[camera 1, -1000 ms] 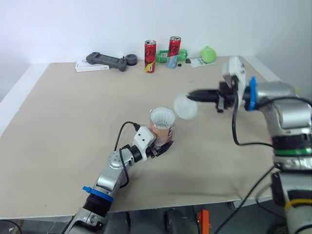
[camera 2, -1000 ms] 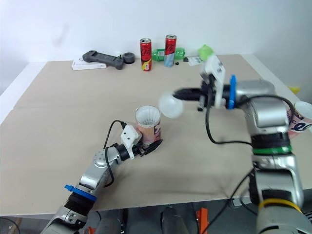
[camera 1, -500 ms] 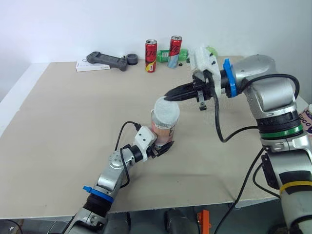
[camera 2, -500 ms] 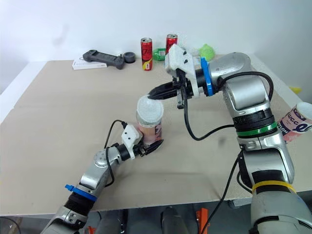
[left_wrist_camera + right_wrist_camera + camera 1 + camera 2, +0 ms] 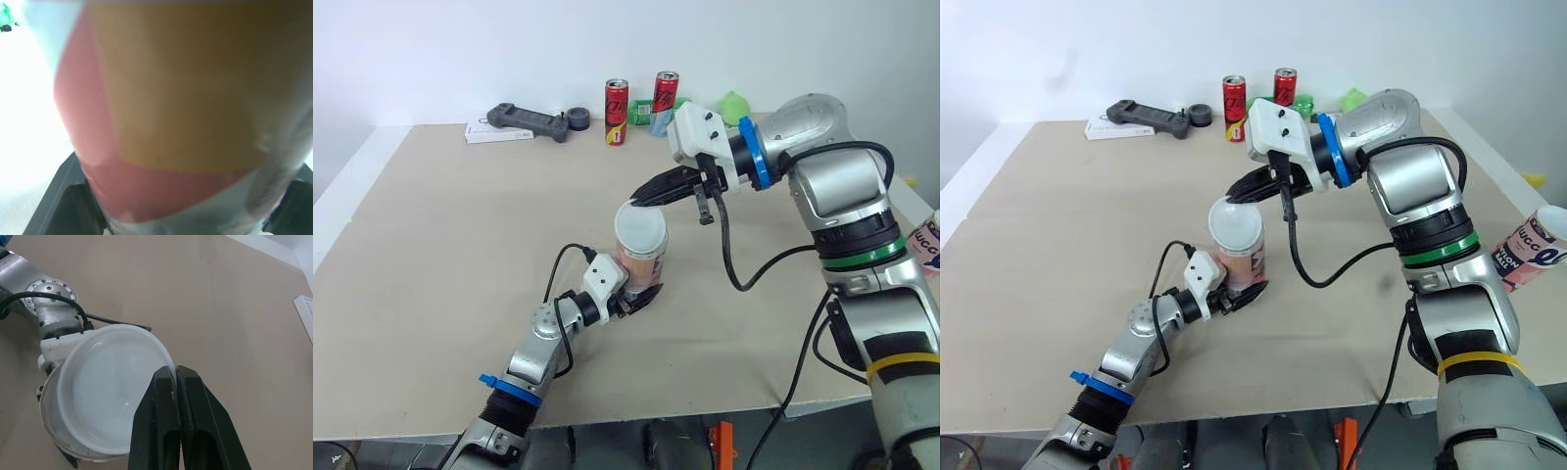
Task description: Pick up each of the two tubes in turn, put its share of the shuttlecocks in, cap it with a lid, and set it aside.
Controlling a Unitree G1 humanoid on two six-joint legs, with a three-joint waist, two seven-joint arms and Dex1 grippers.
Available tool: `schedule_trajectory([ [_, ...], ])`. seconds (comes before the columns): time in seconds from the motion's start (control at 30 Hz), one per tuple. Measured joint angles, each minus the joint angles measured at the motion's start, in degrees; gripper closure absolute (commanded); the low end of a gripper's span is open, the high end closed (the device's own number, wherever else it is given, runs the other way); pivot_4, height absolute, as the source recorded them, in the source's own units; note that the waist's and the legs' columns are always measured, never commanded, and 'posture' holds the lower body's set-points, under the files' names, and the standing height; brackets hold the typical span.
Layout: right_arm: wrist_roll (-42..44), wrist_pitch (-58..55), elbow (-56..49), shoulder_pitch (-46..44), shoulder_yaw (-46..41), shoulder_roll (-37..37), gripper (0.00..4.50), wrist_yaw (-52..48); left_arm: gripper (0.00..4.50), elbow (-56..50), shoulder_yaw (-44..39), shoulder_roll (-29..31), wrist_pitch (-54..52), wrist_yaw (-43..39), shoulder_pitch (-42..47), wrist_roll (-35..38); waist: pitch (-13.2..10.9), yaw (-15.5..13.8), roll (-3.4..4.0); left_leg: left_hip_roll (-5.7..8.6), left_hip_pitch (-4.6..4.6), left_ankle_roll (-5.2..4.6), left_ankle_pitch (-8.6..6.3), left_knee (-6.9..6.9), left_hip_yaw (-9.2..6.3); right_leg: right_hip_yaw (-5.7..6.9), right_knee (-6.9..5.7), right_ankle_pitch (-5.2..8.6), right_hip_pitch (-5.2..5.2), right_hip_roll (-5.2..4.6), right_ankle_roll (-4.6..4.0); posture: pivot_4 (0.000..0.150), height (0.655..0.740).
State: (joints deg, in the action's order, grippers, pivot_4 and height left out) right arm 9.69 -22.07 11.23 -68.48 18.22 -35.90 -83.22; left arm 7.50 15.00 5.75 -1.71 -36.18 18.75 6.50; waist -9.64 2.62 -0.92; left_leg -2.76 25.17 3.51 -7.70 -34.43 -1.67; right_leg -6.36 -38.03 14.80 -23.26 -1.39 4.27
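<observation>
Beige tabletop (image 5: 460, 215) below, the right gripper (image 5: 634, 203) pinches the rim of a round translucent white plastic lid (image 5: 641, 230), lying askew on the mouth of the upright pink-and-tan cardboard tube (image 5: 637, 267). Low down, the left gripper (image 5: 640, 297) clamps that tube. Pressing one edge could cock the lid or tip the tube.

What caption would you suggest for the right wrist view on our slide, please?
Right end effector pinching the white lid by its rim, just over the mouth of the tube.
</observation>
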Motion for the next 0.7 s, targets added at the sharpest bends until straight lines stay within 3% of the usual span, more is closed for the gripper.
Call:
schedule_trajectory([
  [0.7, -6.21, 6.33, -1.56, -1.23, 3.43, -1.56, 4.45, -2.93, 1.31, 0.12, 0.44, -0.43, 0.31, -0.1, 0.01, -0.86, 0.0, -0.11, 0.0, 0.01, 0.0, 0.06, -0.04, 0.0, 0.0, 0.0, 0.0, 0.07, 0.02, -0.02, 0.0, 0.15, 0.74],
])
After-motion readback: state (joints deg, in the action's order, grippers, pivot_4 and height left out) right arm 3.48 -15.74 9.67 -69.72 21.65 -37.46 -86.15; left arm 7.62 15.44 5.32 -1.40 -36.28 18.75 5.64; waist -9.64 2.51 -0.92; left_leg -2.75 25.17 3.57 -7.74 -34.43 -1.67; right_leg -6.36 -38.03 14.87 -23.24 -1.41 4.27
